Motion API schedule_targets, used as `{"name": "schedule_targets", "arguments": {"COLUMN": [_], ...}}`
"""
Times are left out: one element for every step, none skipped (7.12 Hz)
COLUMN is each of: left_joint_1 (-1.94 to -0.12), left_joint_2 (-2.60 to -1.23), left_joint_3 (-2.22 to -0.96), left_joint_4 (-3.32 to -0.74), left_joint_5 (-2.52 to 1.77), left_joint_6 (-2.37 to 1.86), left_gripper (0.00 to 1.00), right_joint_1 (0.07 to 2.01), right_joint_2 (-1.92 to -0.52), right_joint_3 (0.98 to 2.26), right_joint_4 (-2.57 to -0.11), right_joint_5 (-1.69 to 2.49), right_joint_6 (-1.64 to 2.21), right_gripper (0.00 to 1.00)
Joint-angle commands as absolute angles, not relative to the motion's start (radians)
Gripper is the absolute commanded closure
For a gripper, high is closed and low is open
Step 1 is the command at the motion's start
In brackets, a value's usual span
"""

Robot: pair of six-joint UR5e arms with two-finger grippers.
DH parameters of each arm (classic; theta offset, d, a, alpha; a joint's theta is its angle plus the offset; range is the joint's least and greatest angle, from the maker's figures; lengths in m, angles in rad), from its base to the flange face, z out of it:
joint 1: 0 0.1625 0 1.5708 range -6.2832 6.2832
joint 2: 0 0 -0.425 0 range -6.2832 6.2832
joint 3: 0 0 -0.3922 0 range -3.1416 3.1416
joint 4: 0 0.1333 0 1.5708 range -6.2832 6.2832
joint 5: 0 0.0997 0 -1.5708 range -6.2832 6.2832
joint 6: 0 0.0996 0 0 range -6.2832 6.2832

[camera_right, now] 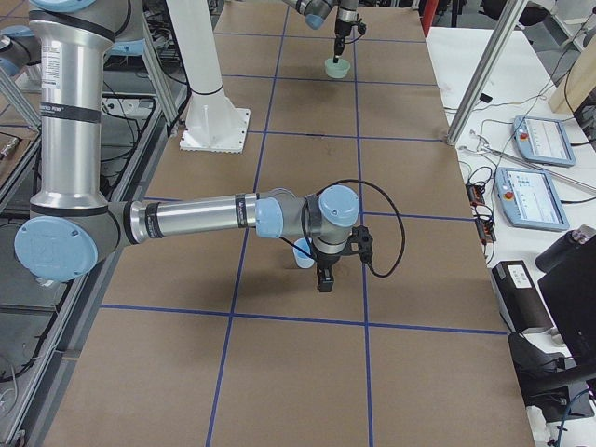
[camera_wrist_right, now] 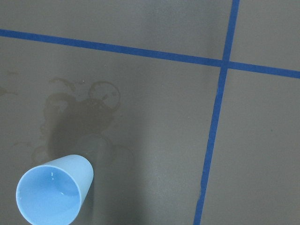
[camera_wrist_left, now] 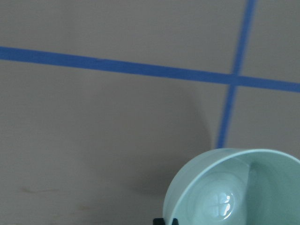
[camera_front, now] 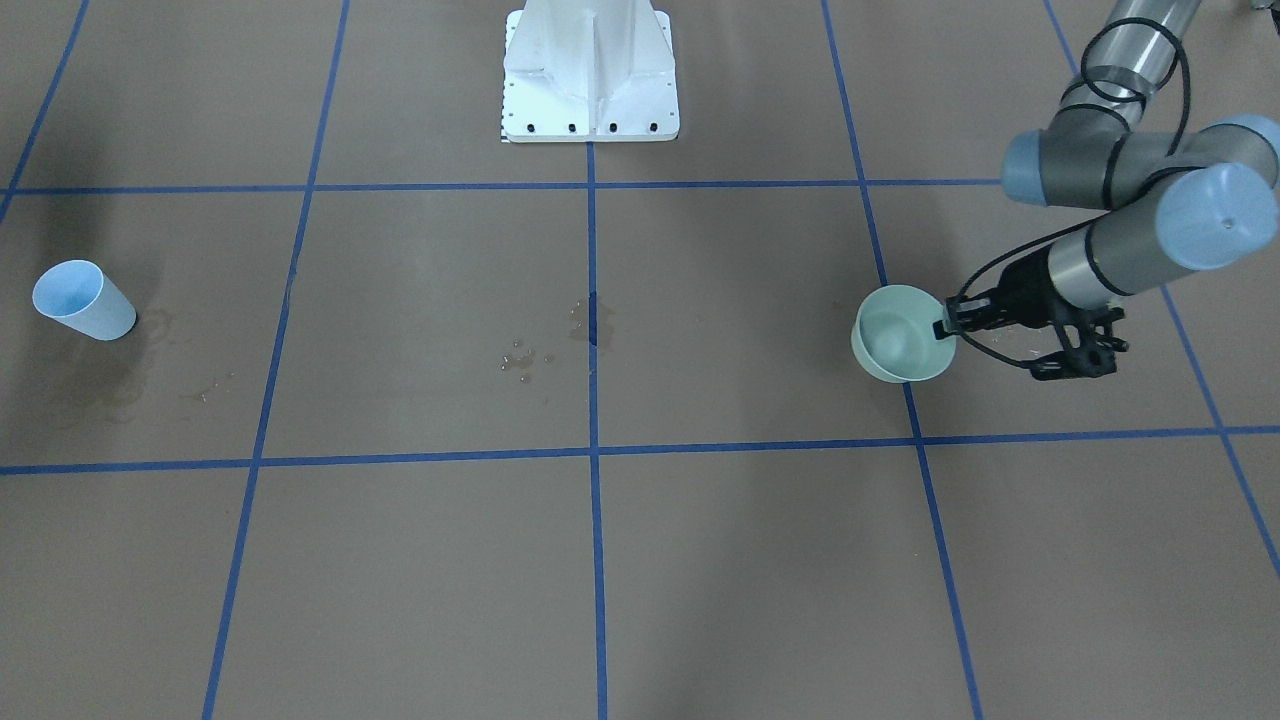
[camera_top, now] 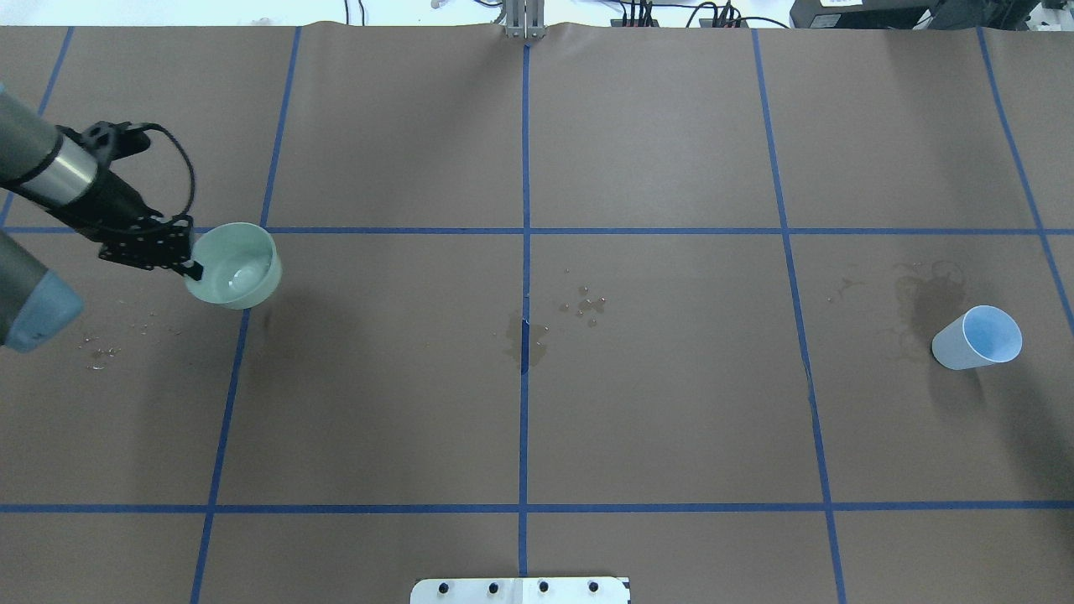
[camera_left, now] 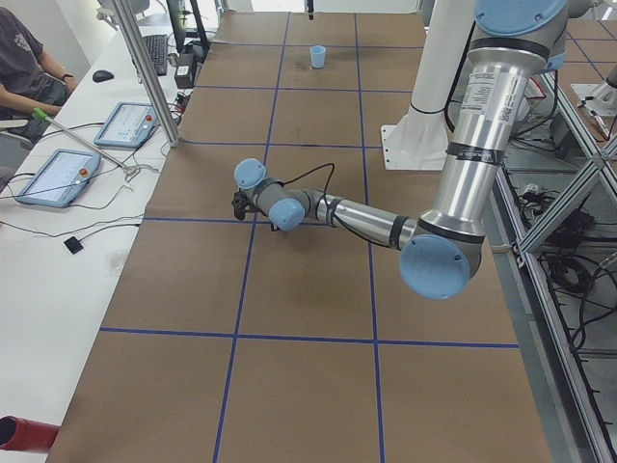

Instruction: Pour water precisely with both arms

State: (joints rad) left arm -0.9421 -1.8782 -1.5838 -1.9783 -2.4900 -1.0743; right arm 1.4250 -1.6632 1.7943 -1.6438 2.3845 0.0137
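Note:
My left gripper [camera_front: 945,325] [camera_top: 190,267] is shut on the rim of a pale green bowl [camera_front: 900,335] [camera_top: 235,264] [camera_wrist_left: 234,187], on my left side of the table. A little water [camera_wrist_left: 220,204] glints in the bowl's bottom. I cannot tell whether the bowl touches the table. A light blue cup [camera_front: 85,300] [camera_top: 977,337] [camera_wrist_right: 54,194] stands upright on my right side. My right gripper [camera_right: 323,277] hangs just beside this cup, seen only in the exterior right view, so I cannot tell whether it is open or closed.
Spilled droplets [camera_top: 587,306] [camera_front: 520,358] lie near the table's centre and a wet stain [camera_top: 919,294] [camera_wrist_right: 79,112] lies next to the cup. The white pedestal base [camera_front: 590,70] stands at the robot's edge. A side bench holds tablets [camera_left: 53,174].

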Motion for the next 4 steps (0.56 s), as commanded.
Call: {"name": "schedule_targets", "arguments": {"left_joint_1": [-0.744, -0.677, -0.651, -0.632], "left_joint_2": [-2.058, -2.128, -2.176, -2.219], "left_joint_3": [-1.600, -1.579, -1.547, -1.505], "left_joint_4": [-1.976, -1.971, -1.965, -1.965], "left_joint_5": [-2.351, -2.254, -2.234, -2.191], "left_joint_6": [-1.364, -1.405, -1.422, -1.431], "left_gripper": [1.00, 1.00, 1.00, 1.00], "right_joint_1": [1.427, 1.427, 1.427, 1.425], "right_joint_2": [-1.669, -1.669, -1.669, -1.669], "right_joint_3": [1.799, 1.796, 1.798, 1.796], "right_joint_4": [-1.643, -1.643, -1.643, -1.643], "right_joint_5": [2.396, 2.395, 2.396, 2.396], "right_joint_6": [0.018, 0.020, 0.020, 0.020], "right_gripper": [0.00, 0.00, 0.00, 0.00]}}
